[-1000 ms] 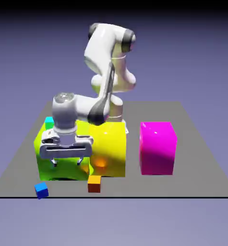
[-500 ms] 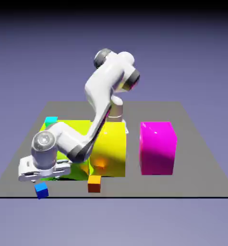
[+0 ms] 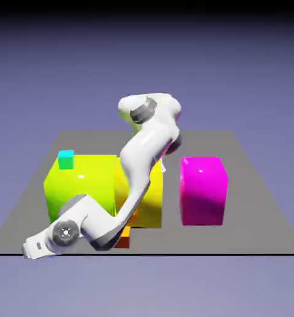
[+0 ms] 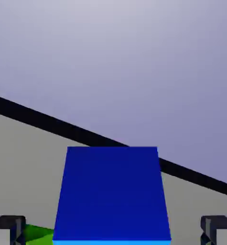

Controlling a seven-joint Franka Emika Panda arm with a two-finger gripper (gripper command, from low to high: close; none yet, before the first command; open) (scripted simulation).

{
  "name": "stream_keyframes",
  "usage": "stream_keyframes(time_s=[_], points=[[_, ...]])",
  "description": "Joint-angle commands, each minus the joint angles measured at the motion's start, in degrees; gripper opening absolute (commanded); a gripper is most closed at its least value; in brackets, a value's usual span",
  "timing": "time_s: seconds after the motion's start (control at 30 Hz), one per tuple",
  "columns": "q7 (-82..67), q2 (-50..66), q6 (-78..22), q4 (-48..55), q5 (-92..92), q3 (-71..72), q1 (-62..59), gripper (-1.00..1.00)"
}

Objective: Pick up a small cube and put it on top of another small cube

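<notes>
In the exterior view's lower left, your fingers [image 4: 113, 230] had dropped lower than in the earlier frame, and the arm now hid the blue cube. The hand view's bottom middle showed that cube [image 4: 113, 194] between the fingers, which stood apart with gaps on both sides, gripping nothing. Your teal cube [image 3: 66, 160] remained on the green block [image 3: 81, 176], left of centre.

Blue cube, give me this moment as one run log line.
gripper: open, not touching | blue cube: between fingertips | teal cube: on green block | stack: not made
</notes>
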Motion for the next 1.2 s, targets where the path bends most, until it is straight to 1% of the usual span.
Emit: stream_keyframes(time_s=[0.0,0.1,0.13,0.6,1.03,1.1,1.17], points=[[0.0,0.0,0.0,0.0,0.0,0.0,0.0,-1.0],[0.24,-2.7,-7.46,5.47,-1.72,-1.83,0.2,-1.0],[-0.95,-4.1,-6.6,6.01,-0.81,-2.18,-1.68,-1.0],[29.36,-33.01,-22.62,-3.16,0.33,3.74,-19.22,-1.0],[61.75,-54.5,-41.42,-13.1,-2.31,10.36,-28.13,-1.0],[62.99,-54.07,-42.36,-13.5,-2.92,10.65,-27.16,-1.0],[63.34,-55.48,-39.28,-17.65,-3.3,10.67,-26.03,-1.0]])
